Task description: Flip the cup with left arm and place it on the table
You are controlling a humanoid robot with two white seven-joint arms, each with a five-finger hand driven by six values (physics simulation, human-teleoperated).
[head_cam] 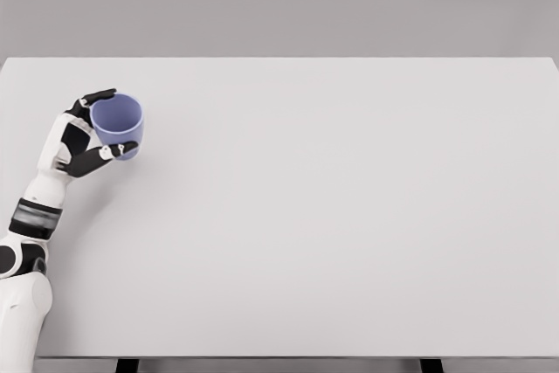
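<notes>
Held above the far left of the white table [332, 216], mouth facing up toward the camera: a blue cup [119, 122], clamped between dark fingers [96, 96] and thumb of the left hand [84, 137].

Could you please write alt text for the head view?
The left robot hand grips a blue cup, its open mouth visible to the camera, over the far left of a white table. The right arm is out of view.
</notes>
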